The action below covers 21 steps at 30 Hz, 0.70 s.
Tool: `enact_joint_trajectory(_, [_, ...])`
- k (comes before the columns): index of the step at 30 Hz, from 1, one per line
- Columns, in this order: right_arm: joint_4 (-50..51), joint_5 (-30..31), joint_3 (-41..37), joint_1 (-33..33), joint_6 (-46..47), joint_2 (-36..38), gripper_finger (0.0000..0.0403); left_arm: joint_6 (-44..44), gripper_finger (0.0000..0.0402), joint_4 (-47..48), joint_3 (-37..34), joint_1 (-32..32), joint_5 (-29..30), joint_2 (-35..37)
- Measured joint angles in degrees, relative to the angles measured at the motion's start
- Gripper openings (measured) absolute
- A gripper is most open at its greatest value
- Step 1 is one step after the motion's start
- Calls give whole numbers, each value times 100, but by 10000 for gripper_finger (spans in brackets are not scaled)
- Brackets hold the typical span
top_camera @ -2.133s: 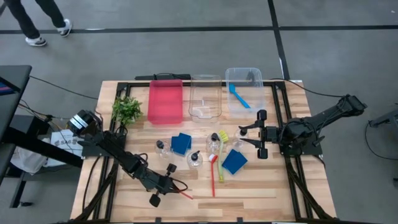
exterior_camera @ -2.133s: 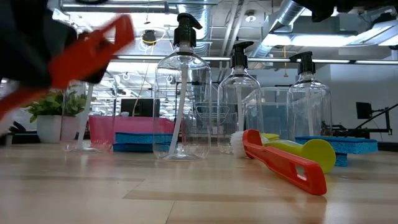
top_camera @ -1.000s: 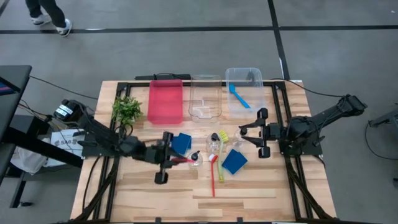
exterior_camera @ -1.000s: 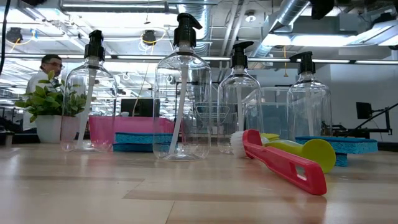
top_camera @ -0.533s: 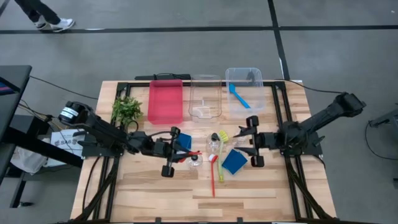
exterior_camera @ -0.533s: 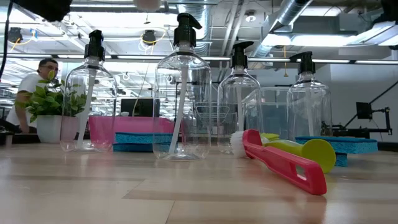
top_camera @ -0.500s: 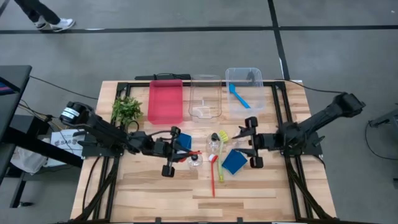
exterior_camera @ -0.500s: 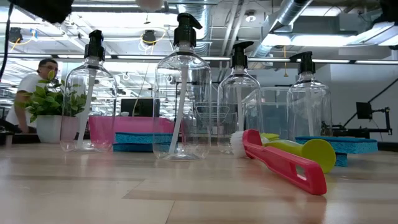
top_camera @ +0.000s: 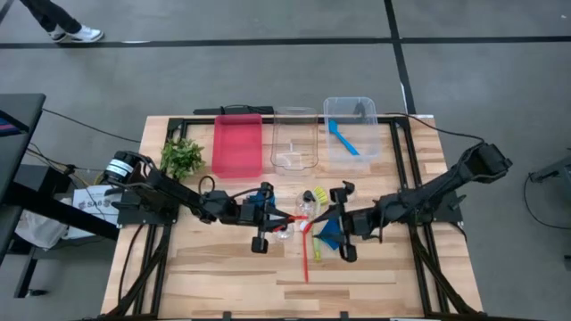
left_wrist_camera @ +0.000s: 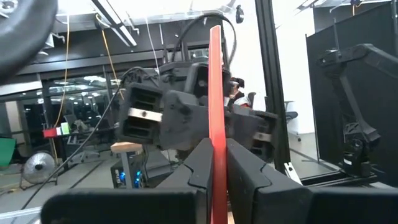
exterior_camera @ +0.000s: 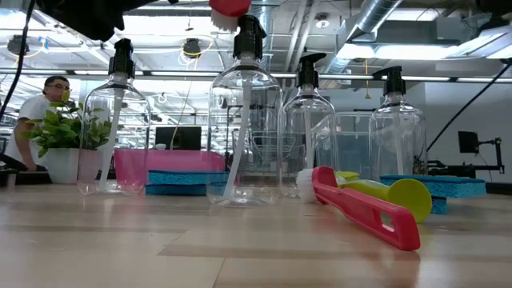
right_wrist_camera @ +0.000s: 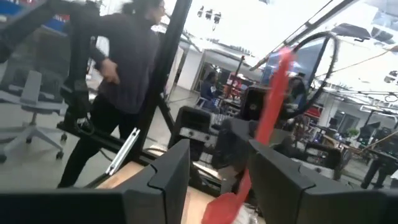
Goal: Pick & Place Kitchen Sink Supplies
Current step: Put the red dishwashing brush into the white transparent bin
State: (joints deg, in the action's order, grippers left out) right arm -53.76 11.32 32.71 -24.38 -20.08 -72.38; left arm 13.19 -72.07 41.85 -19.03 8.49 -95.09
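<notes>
My left gripper (top_camera: 277, 218) is over the table's middle, shut on a red brush (top_camera: 294, 219) that sticks out toward my right gripper (top_camera: 328, 223). The right gripper (right_wrist_camera: 217, 162) is open, its fingers on either side of that brush's free end (right_wrist_camera: 268, 118). A second red brush (top_camera: 306, 254) and a yellow-green brush (top_camera: 317, 239) lie flat on the table. Clear pump bottles (exterior_camera: 244, 120) stand around them. One blue sponge (top_camera: 332, 235) lies under the right gripper, another (top_camera: 268, 198) beside the left. A blue brush (top_camera: 343, 138) lies in a clear bin. My left gripper (left_wrist_camera: 214, 149) pinches the red brush's thin handle (left_wrist_camera: 215, 134) between its two fingers. It comes about level from the table's left, and the handle runs on forward past the fingertips. The brush is lifted clear of the table. My right gripper: I cannot tell whether a finger touches the brush.
A red tray (top_camera: 237, 145) and two clear bins (top_camera: 294, 138) stand along the far edge, with a small green plant (top_camera: 182, 157) at the far left. The near strip of the table (top_camera: 268, 290) is bare wood. A person (exterior_camera: 48, 104) shows beyond the table.
My left gripper has carried the red brush toward the table's right, over the bottles. My right gripper has come toward the table's left until its fingers flank the brush's free end. One bottle near the left gripper has shifted a little sideways.
</notes>
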Motion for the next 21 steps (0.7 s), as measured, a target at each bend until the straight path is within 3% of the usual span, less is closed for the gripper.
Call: enact_joint_trajectory(21, [-262,88,496,436,-126,-555,194,2,27,4,-2,-15,2,0])
